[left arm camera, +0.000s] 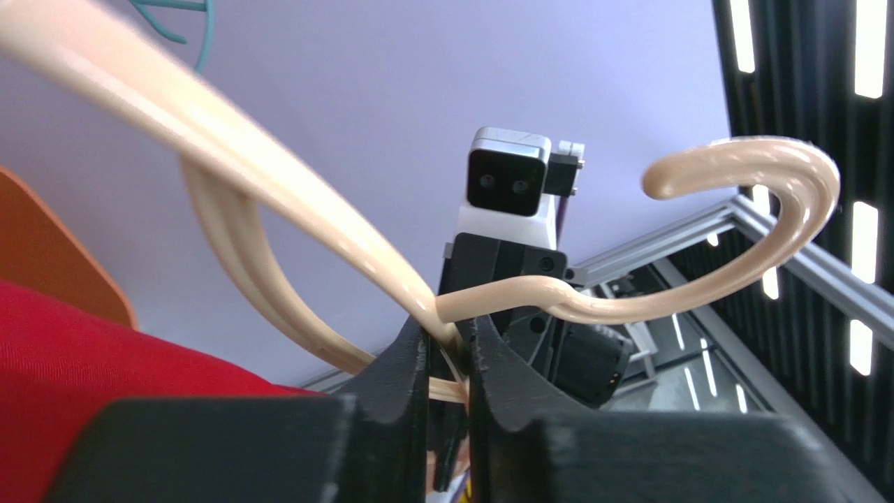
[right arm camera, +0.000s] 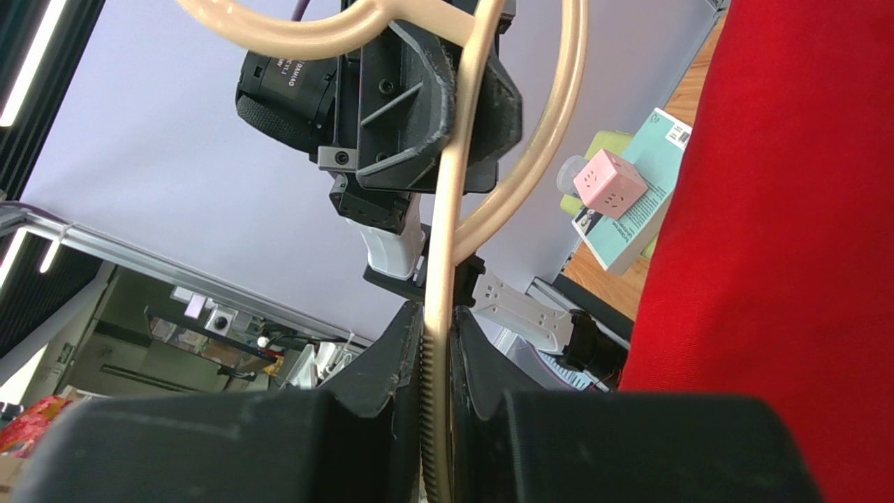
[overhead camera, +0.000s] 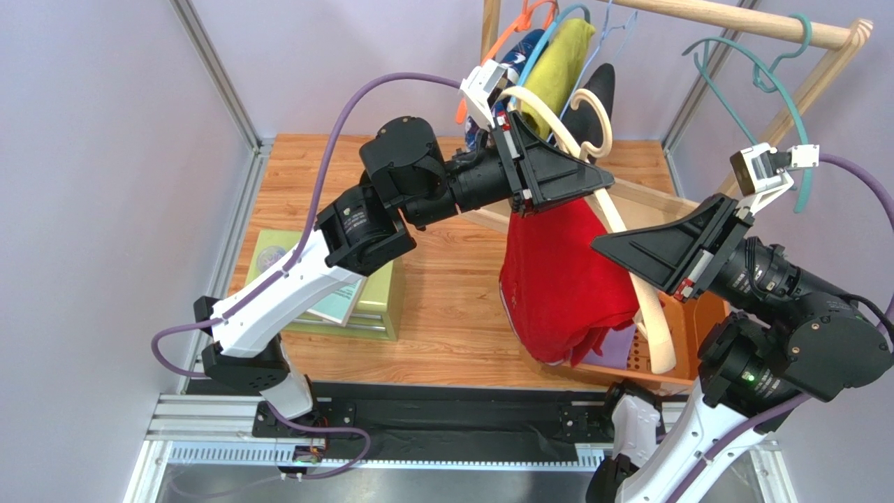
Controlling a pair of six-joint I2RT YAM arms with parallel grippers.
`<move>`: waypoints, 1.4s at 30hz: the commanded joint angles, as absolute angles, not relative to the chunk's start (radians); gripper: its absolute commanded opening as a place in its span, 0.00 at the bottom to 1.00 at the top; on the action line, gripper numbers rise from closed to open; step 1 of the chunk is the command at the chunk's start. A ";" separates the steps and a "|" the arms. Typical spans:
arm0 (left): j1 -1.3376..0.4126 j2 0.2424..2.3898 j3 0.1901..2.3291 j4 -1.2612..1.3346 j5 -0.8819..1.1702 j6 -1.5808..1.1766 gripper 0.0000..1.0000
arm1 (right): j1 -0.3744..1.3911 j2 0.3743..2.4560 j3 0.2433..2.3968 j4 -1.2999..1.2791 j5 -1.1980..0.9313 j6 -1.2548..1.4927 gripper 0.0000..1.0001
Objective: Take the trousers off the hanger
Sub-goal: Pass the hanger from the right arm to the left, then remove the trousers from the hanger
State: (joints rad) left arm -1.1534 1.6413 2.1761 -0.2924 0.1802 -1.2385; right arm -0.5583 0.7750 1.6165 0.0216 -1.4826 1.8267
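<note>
Red trousers [overhead camera: 565, 283] hang over a beige plastic hanger [overhead camera: 658, 333] in mid-air above the table. They also show in the wrist views [left arm camera: 84, 351] [right arm camera: 777, 262]. My left gripper [overhead camera: 607, 180] is shut on the hanger's neck, just below its hook [left arm camera: 756, 178], with the jaws closed around the beige stem [left arm camera: 448, 346]. From the right, my right gripper [overhead camera: 609, 249] is shut on the hanger's thin bar [right arm camera: 439, 335]. Yellow-green trousers [overhead camera: 558, 61], navy ones [overhead camera: 513, 58] and black ones [overhead camera: 602, 86] hang on the rail behind.
A wooden rail [overhead camera: 735, 16] crosses the back, with an empty teal hanger [overhead camera: 785, 115] on it. Under the red trousers stands an orange plastic basket [overhead camera: 687, 351] with lilac cloth [overhead camera: 621, 351] inside. Green books [overhead camera: 352, 304] lie on the left, and a pink cube [right arm camera: 609, 180] sits on them.
</note>
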 commanded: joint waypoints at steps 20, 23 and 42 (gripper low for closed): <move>-1.141 1.303 1.913 -0.525 0.052 -1.032 0.00 | -0.598 0.907 1.446 0.005 -1.425 1.723 0.60; -1.132 1.247 1.867 -0.523 0.064 -1.006 0.00 | -0.611 0.919 1.321 -0.052 -1.420 1.683 0.63; -1.046 1.083 1.646 -0.382 0.198 -1.011 0.00 | -0.258 1.133 1.649 -1.160 -0.439 0.577 1.00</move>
State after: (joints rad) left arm -1.0679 1.1572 1.6390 -0.6022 0.1276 -1.0416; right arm -0.3283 1.2663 1.7103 -1.1992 -0.7673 0.7250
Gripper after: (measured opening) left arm 0.033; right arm 0.998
